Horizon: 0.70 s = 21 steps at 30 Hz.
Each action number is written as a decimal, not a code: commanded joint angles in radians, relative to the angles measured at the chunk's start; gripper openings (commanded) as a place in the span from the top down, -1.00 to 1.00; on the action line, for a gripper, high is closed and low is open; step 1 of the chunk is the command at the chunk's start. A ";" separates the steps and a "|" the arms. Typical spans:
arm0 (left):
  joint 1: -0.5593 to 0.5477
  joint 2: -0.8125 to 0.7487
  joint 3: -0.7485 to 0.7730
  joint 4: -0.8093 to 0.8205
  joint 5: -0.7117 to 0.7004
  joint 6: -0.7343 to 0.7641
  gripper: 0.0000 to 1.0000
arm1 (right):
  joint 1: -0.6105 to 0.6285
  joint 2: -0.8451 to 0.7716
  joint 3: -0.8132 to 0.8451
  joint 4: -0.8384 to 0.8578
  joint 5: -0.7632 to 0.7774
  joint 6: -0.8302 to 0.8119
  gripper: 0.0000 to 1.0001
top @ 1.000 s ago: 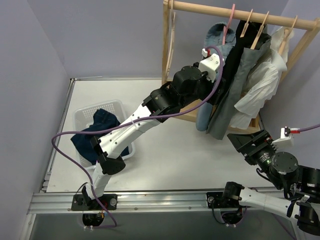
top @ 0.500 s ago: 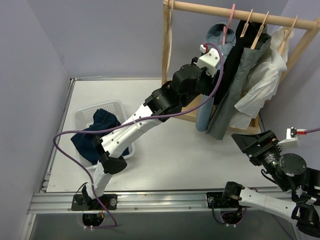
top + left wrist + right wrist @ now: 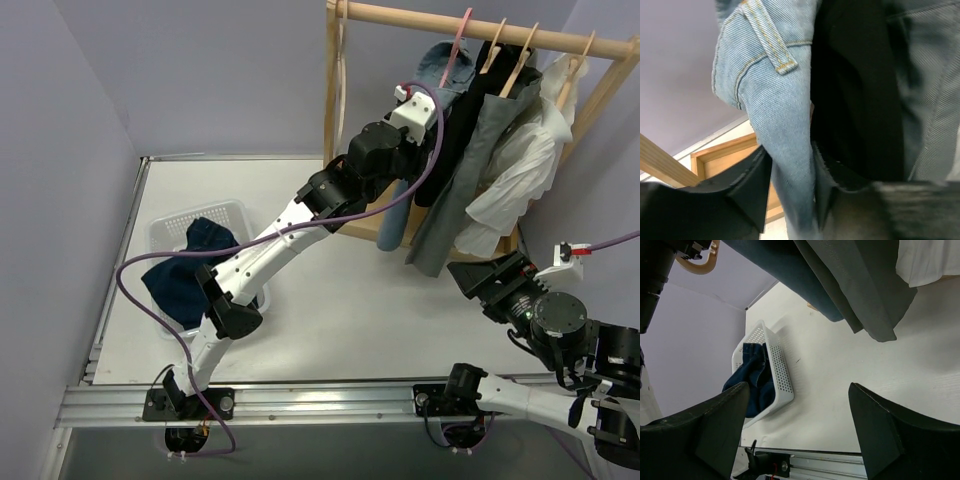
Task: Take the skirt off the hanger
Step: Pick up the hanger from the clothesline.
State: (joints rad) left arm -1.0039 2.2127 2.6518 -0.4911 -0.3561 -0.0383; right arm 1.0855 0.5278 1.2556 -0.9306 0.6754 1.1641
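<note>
Light-blue denim skirt, hung full length from pink hanger on rack rail [image 3: 400,15]; left gripper [image 3: 789,150] pinched onto the skirt itself, probably to pull it off; right gripper [image 3: 800,385] splayed wide, empty, poised near hem for the pull.

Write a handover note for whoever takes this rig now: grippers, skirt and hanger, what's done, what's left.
Left gripper: around a fold of the denim skirt; clamped or not, unclear.
Right gripper: open, empty, low near the skirt's hem.
Skirt: hanging on its hanger on the rail.
Done: nothing yet.
To do: free the skirt from the hanger.
</note>
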 commanded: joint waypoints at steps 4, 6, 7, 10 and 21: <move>0.028 -0.008 0.034 0.092 -0.030 0.015 0.74 | -0.006 0.052 0.013 0.050 0.044 -0.026 -0.52; 0.039 -0.015 0.034 0.089 -0.020 0.009 0.95 | -0.004 0.069 0.028 0.047 0.049 -0.038 -0.52; 0.042 -0.025 0.031 0.089 -0.018 0.003 0.95 | -0.004 0.084 0.036 0.044 0.052 -0.041 -0.52; 0.048 -0.054 0.020 0.094 -0.007 0.006 0.95 | -0.004 0.098 0.048 0.044 0.052 -0.049 -0.53; 0.113 -0.220 -0.160 0.226 0.063 -0.116 0.95 | -0.002 0.097 0.021 0.076 0.030 -0.053 -0.54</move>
State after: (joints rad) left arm -0.9314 2.1185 2.5267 -0.4469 -0.3004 -0.0803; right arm 1.0855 0.6067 1.2762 -0.8700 0.6807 1.1206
